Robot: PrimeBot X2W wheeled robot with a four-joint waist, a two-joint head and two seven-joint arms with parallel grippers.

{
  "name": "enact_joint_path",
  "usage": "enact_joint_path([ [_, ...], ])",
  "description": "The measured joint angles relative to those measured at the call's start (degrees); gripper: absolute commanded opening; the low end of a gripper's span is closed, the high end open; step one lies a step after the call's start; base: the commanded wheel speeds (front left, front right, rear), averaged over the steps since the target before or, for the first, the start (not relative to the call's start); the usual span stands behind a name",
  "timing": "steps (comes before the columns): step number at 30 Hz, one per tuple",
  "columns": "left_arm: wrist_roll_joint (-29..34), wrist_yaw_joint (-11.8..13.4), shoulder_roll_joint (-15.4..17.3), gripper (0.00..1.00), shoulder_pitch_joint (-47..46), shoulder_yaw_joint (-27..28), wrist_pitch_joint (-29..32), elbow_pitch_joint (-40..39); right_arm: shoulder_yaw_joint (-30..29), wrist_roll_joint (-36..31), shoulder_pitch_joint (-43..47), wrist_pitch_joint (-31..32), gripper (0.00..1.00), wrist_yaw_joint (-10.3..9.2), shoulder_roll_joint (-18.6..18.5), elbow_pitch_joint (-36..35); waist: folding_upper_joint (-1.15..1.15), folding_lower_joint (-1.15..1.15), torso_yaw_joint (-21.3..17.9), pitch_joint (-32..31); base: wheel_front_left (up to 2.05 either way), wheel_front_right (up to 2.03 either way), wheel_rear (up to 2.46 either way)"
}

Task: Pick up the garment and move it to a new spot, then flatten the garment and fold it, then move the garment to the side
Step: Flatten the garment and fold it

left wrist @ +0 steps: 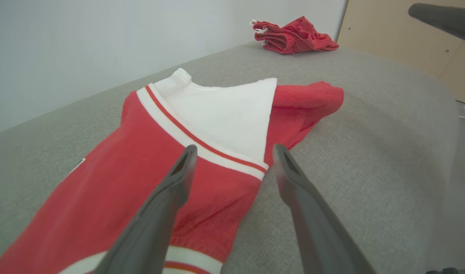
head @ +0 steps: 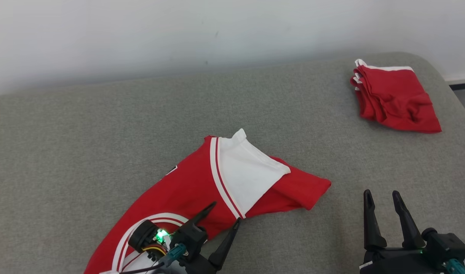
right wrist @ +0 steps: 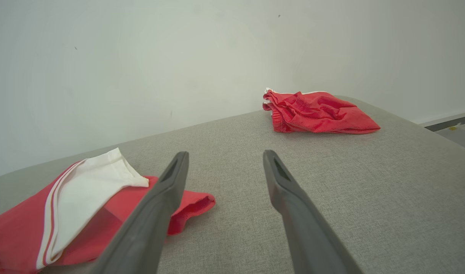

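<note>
The garment is a red jersey with white trim and a white inner panel, lying crumpled and partly folded over on the grey padded surface, lower middle of the head view. Over its near edge hangs my left gripper, open; in the left wrist view the garment lies under and between the fingers, and I cannot tell whether they touch it. My right gripper stands open over bare surface to the right of the garment, holding nothing. In the right wrist view the garment lies at lower left.
A second red garment, folded in a pile, rests at the far right corner of the grey surface. A white wall runs behind. The surface's rounded right edge drops off near that pile. Wooden panels show in the left wrist view.
</note>
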Motion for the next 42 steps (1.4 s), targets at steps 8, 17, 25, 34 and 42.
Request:
enact_joint_path([
  [8,1.1,-0.1,-0.8,1.0,-4.8,-4.1,-1.2,9.2,0.4,0.7,-1.0,-0.1,1.0,0.0,0.0,0.5,0.0,0.0,-2.3,2.4,0.0,0.0,0.0],
  [17,2.5,-0.3,-2.5,0.0,-9.1,-6.2,-2.8,19.8,0.2,0.7,-1.6,-0.1,1.0,0.0,0.0,-0.1,0.0,0.0,-4.0,3.7,0.0,0.0,0.0],
  [25,2.3,-0.3,-4.6,0.0,-11.5,-5.8,-3.7,22.0,-0.5,0.6,-1.5,-0.2,1.0,0.0,0.0,-0.4,0.0,0.0,-2.6,3.2,0.0,0.0,0.0],
  [34,-3.6,-0.5,-2.2,0.0,-13.9,-3.3,-3.8,5.1,-1.3,0.7,-0.4,-0.2,1.0,0.0,0.0,-0.2,0.0,0.0,1.6,2.1,0.0,0.0,0.0],
  [42,-10.7,-0.5,9.9,0.0,-21.6,1.7,0.7,-2.0,0.6,0.7,-2.2,-0.2,1.0,0.0,0.0,0.7,0.0,-0.01,4.3,1.4,0.0,0.0,0.0],
])
